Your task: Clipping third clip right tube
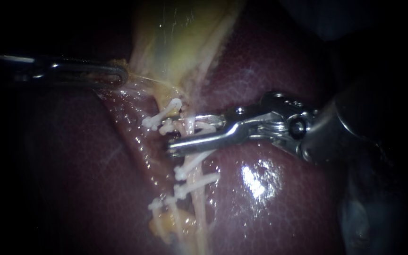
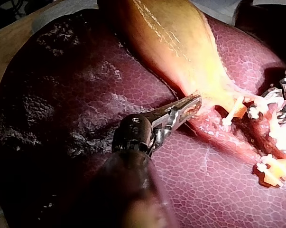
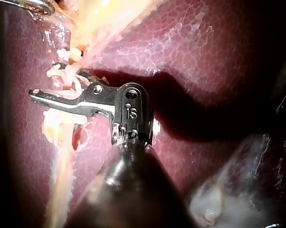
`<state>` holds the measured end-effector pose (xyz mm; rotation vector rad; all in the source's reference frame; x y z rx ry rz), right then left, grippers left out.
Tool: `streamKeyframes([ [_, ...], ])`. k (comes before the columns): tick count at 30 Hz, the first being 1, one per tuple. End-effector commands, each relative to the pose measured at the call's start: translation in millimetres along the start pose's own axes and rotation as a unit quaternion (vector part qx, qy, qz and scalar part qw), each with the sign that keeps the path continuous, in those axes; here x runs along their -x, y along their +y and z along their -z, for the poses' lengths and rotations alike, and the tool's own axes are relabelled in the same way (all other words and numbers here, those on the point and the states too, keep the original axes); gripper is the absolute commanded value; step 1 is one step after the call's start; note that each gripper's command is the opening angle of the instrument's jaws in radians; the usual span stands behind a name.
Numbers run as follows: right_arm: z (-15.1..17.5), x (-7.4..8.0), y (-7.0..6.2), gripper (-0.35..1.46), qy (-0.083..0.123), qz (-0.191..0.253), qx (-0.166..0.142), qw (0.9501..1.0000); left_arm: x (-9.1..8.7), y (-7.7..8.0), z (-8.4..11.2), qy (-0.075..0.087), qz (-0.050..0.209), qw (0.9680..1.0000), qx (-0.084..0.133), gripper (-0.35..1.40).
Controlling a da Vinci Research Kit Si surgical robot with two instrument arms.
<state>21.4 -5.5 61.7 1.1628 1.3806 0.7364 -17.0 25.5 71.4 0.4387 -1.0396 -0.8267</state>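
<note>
My right instrument comes in from the right, its jaws standing apart around the pale right tube with a white clip seated between them. In the right wrist view the clip curves from one jaw of that instrument to the other. Two white clips cross the same tube just below. My left instrument is shut on pale tissue at the edge of the gallbladder, and its jaws lie together on that rim in the left wrist view.
Dark red liver lies all around, with a wet glare patch right of the tubes. More white clips sit on the tissue strand to the left, and two more lower down on yellow fat.
</note>
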Motion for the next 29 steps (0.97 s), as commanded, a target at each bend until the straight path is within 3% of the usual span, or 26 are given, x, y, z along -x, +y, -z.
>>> streamKeyframes([
  [1, 0.0, 0.0, 0.1, 0.32, 0.000, -0.002, 0.001, 1.0000, 0.0, 0.0, 0.0, 0.000, 0.000, 1.0000, 0.000, -0.35],
  [12, 0.5, 0.0, 0.5, -0.35, -0.002, -0.014, 0.005, 0.9999, 0.0, 0.0, 0.0, 0.000, 0.000, 1.0000, 0.000, -0.35],
  [29, 0.7, 0.0, 0.5, -0.35, -0.004, -0.025, 0.008, 0.9996, 0.0, 0.1, 0.0, 0.000, 0.000, 1.0000, 0.000, -0.35],
])
